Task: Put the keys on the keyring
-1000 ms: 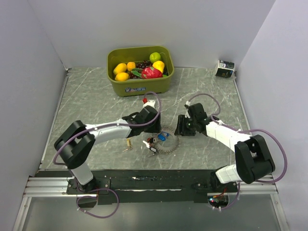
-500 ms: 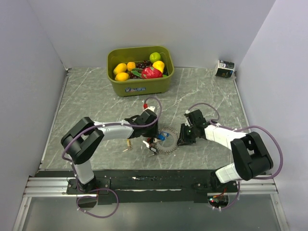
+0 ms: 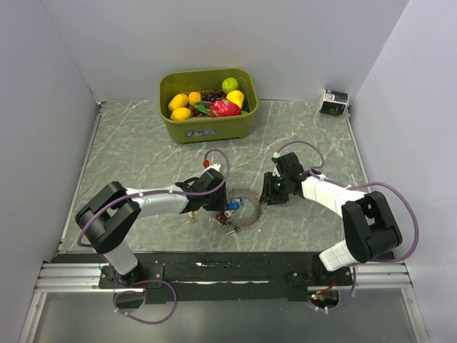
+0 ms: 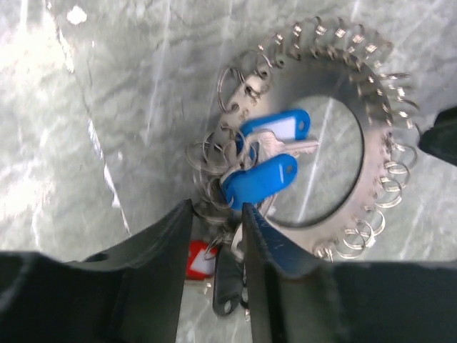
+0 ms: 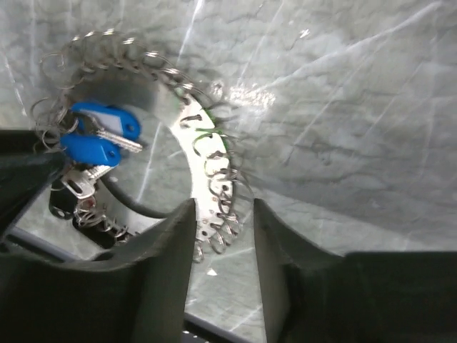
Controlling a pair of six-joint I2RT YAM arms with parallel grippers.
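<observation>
The keyring (image 4: 371,153) is a wide flat metal ring hung with many small split rings, lying flat on the table (image 3: 248,191). The keys cluster at its left edge: two blue-headed ones (image 4: 265,179) lie inside the ring, and a red head (image 4: 198,259) and a black head (image 4: 228,282) lie nearer me. My left gripper (image 4: 216,214) straddles this cluster, jaws apart, the black head by its right finger. In the top view it (image 3: 220,207) sits left of the blue keys (image 3: 233,207). My right gripper (image 5: 223,211) stands open over the ring's right band (image 5: 211,168).
A green bin (image 3: 207,128) of fruit stands at the back. A small dark carton (image 3: 333,101) sits at the back right corner. A yellowish key (image 3: 188,221) lies beside the left arm. The table's dark front edge runs past the ring in the right wrist view.
My left gripper has moved nearer and leftward onto the key cluster, its jaws narrowing. My right gripper dipped toward the near side, then returned to the ring's right edge with jaws wider again.
</observation>
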